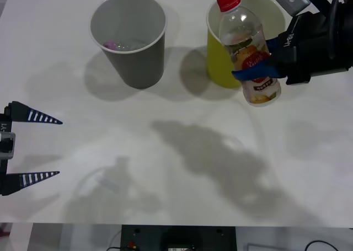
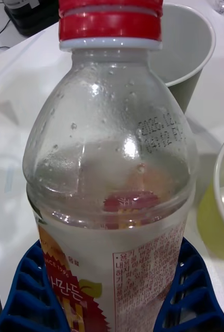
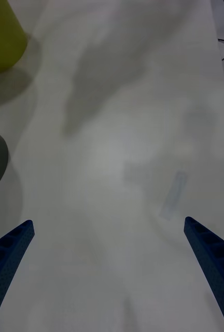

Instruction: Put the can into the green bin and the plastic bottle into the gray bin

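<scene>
Front view: white table (image 1: 182,207) under 2 bins.

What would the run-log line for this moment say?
right gripper: shut on plastic bottle, lifted beside green bin | left gripper: open, idle at table's left edge | gray bin: upright

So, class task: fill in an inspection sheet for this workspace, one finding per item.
Surface: white table, bare in front, shadows only.
Job's things: plastic bottle lifted, in front of the green bin; gray bin upright, apart, to its left.
Clutter: small pink-tipped clear thing inside the gray bin.
Grippers: right gripper shut on the bottle's label; left gripper open, parked at the left edge.
Cables: black cables below the front edge.
Surroundings: black device below the front edge.
</scene>
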Robot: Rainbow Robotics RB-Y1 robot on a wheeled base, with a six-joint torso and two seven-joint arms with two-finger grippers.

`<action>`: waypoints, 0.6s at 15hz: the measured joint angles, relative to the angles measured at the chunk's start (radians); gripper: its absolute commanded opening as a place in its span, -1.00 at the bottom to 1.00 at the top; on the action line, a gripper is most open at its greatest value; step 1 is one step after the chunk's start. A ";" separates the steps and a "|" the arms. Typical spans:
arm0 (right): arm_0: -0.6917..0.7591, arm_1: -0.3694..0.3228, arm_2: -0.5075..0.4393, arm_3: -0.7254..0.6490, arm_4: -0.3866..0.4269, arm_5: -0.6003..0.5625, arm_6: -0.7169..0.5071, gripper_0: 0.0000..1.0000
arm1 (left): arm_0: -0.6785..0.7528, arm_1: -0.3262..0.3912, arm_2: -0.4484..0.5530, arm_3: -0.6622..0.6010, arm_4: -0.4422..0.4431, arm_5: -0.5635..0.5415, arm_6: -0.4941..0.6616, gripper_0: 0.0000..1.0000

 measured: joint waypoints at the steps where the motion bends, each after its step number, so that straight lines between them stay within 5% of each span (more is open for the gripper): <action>1: -0.062 0.000 0.046 0.032 0.003 0.000 -0.002 -1.00 | 0.000 0.000 0.000 0.000 0.000 0.000 0.000 1.00; 9: -0.502 0.124 0.348 0.398 0.028 0.002 -0.001 -1.00 | 0.000 0.000 0.000 0.000 0.000 0.000 0.000 1.00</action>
